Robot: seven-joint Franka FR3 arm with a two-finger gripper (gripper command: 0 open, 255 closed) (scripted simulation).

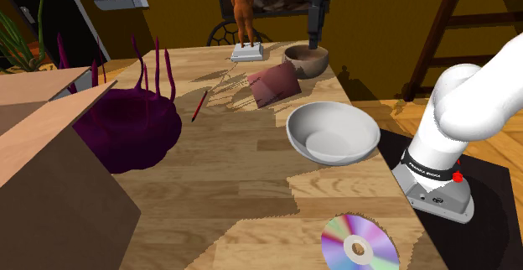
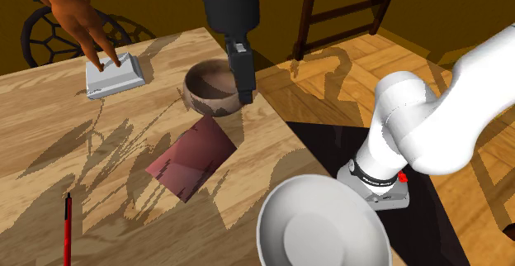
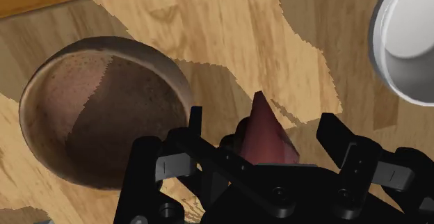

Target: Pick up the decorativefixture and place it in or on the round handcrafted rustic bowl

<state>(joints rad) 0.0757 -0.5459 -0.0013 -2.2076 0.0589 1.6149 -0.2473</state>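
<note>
The decorative fixture is the maroon angular piece near the brown bowl; an orange human figurine (image 1: 243, 12) on a white base (image 2: 115, 74) stands upright at the table's far end. To its right in the shoulder view sits the round brown rustic bowl (image 1: 302, 63) (image 2: 208, 88) (image 3: 104, 111), with nothing inside. My black gripper (image 1: 314, 40) (image 2: 245, 91) (image 3: 263, 118) hangs just above the bowl's rim, on the side away from the figurine. Its fingers stand apart and hold nothing. The figurine is about a bowl's width from the gripper.
The maroon decorative fixture (image 1: 275, 84) (image 2: 191, 161) lies near the brown bowl, with a large white bowl (image 1: 333, 132) (image 2: 322, 223) closer to the stand. A red pen (image 1: 199, 106), a purple spiky object (image 1: 126, 126), a cardboard box (image 1: 50, 168) and a CD (image 1: 359, 247) also occupy the table.
</note>
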